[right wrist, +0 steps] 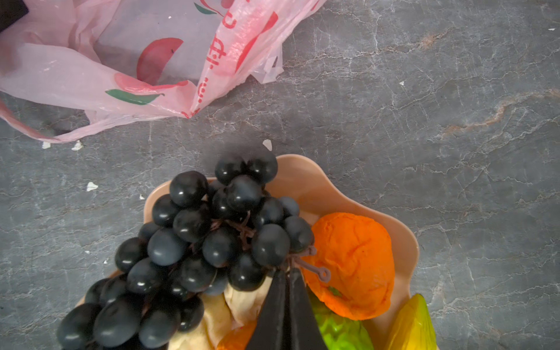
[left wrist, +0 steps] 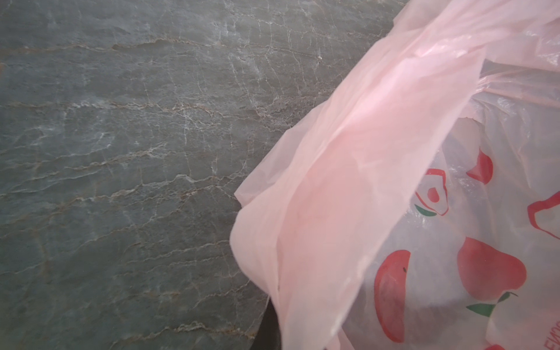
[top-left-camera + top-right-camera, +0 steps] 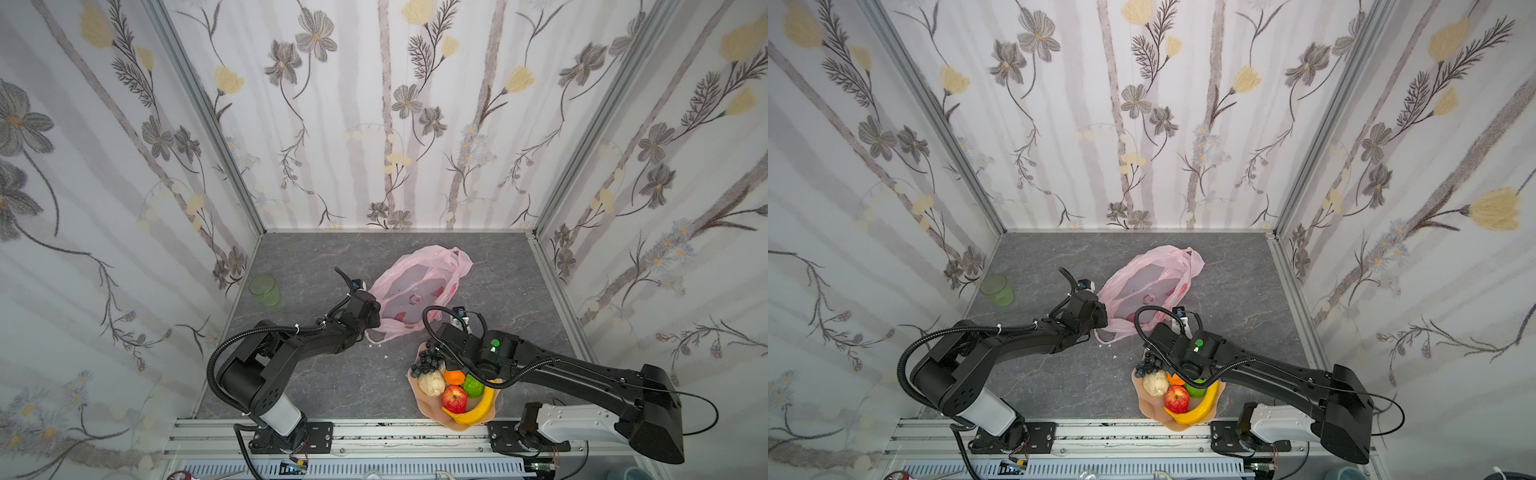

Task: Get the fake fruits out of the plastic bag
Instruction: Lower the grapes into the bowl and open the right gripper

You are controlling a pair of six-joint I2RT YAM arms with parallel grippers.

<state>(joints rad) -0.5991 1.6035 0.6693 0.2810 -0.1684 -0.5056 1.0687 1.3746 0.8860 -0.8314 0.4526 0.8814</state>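
Note:
The pink plastic bag (image 3: 415,286) lies crumpled at mid-table in both top views. Through it (image 2: 439,272) I see only printed red fruit pictures. My left gripper (image 3: 371,327) is shut on the bag's near edge. The film covers its fingers in the left wrist view, where only a dark finger (image 2: 268,330) shows. My right gripper (image 1: 288,272) is shut on the stem of the dark grape bunch (image 1: 197,242), which rests on the peach plate (image 1: 315,185). Also on the plate (image 3: 432,409) are an orange (image 1: 351,263), garlic bulb, green fruit (image 3: 473,386), apple (image 3: 454,398) and banana (image 3: 478,409).
A green translucent cup (image 3: 264,290) stands at the table's left edge. Floral walls close in the left, back and right sides. Small white flecks (image 1: 77,146) lie on the grey marbled tabletop (image 1: 424,121) between bag and plate.

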